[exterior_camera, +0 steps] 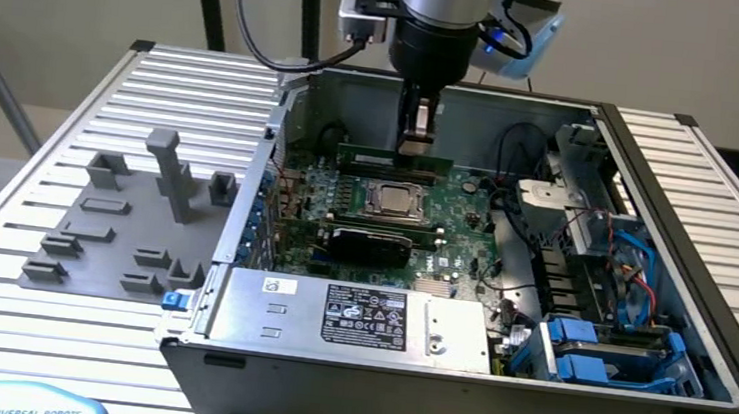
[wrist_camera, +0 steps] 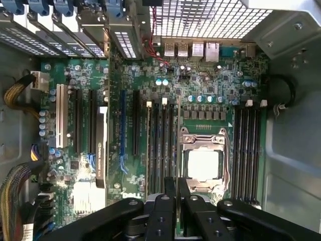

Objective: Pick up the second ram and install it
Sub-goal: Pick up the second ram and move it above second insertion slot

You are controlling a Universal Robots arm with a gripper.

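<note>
Fingers (wrist_camera: 164,213) of the gripper (wrist_camera: 176,201) are drawn close together, with a thin gap between them, and they pinch the second ram (wrist_camera: 178,143) by its upper edge near the middle of its length. In the exterior view the gripper (exterior_camera: 414,143) hangs straight down from the arm into the open computer case (exterior_camera: 327,379), with the second ram (exterior_camera: 367,156) under its tips.

The stick stands on edge with its flat faces upright. Its long axis runs from the exterior view's left to the exterior view's right, level with the motherboard (exterior_camera: 462,197) and parallel to the case's back wall. It is held up above the board, over the slots on the near side of the CPU socket (exterior_camera: 397,201). From the wrist camera it shows as a thin line, end to end in step with the long black slots (wrist_camera: 163,145) and just beside the CPU socket (wrist_camera: 203,163). Its lower edge is not seated in a slot.

On the near side of the socket lies a dark expansion card (exterior_camera: 367,239). A grey power supply (exterior_camera: 360,317) fills the case's front edge, and blue drive holders (exterior_camera: 584,354) sit in its front corner on the exterior view's right. Outside the case, on the slatted bench (exterior_camera: 10,336), rests a grey parts fixture (exterior_camera: 99,234).
</note>
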